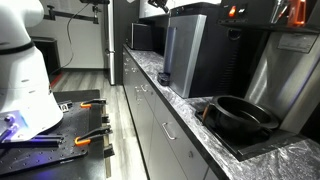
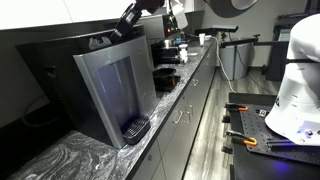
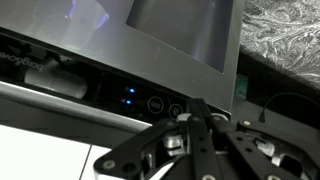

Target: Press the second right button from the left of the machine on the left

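Note:
The machine (image 1: 185,55) is a tall dark box with a flat grey-silver panel, standing on the marbled counter; it shows in both exterior views (image 2: 110,85). In the wrist view its panel (image 3: 180,30) fills the top, with a dark control strip below carrying blue lights (image 3: 128,97) and two round buttons (image 3: 155,104) (image 3: 176,110). My gripper (image 3: 197,106) is shut and empty, its joined fingertips right beside the second round button; I cannot tell whether they touch. In the exterior views the gripper (image 1: 160,8) hangs at the machine's top front edge (image 2: 135,18).
A smaller black appliance (image 1: 140,38) stands further along the counter (image 1: 190,115). A black round pan (image 1: 240,115) sits near the counter's end. Dark kitchenware (image 2: 165,55) stands behind the machine. A white robot base (image 2: 295,80) and orange-handled tools (image 1: 92,135) are on a black table.

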`<state>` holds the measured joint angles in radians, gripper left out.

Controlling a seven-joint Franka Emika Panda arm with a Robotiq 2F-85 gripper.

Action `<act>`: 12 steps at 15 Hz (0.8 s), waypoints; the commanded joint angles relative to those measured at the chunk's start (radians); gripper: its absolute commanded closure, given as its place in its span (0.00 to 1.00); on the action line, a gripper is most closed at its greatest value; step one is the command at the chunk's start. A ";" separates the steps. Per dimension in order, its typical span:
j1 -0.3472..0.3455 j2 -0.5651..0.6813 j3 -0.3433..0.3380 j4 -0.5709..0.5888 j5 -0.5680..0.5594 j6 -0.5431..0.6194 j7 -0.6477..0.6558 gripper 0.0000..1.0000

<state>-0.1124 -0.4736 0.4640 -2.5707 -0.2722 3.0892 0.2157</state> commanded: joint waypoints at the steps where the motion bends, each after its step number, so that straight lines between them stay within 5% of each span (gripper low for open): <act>1: -0.037 0.072 0.013 0.057 -0.028 0.034 -0.021 1.00; 12: -0.067 0.129 0.020 0.109 -0.077 0.035 -0.029 1.00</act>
<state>-0.1478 -0.3843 0.4661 -2.5027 -0.3229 3.0959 0.1989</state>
